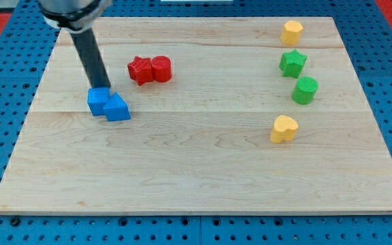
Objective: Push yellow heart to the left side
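Note:
The yellow heart lies on the right half of the wooden board, below the green blocks. My tip is far to its left, at the view's upper left, touching the top edge of two blue blocks that sit side by side. The rod slants up to the arm at the view's top left.
A red star and a red cylinder touch each other right of my tip. A yellow hexagon-like block sits at the top right, with a green star and a green cylinder below it.

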Controlling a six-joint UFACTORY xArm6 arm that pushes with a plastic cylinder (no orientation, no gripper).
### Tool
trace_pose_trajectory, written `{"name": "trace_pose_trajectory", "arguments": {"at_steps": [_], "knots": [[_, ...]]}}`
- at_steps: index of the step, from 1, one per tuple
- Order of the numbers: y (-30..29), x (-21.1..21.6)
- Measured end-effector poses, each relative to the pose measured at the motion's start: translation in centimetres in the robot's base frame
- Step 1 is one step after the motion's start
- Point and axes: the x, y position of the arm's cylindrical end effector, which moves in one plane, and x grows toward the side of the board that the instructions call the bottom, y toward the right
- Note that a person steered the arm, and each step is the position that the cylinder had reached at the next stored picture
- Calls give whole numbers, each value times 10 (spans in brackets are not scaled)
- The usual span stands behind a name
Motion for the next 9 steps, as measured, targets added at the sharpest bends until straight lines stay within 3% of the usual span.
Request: {"name": "trace_pose_trajectory", "arguments": {"at_steps": [1,2,3,5,6,7,9], "knots": [[38,11],[53,-10],[188,2],[391,40],[347,82],[278,68],[365,108]]}}
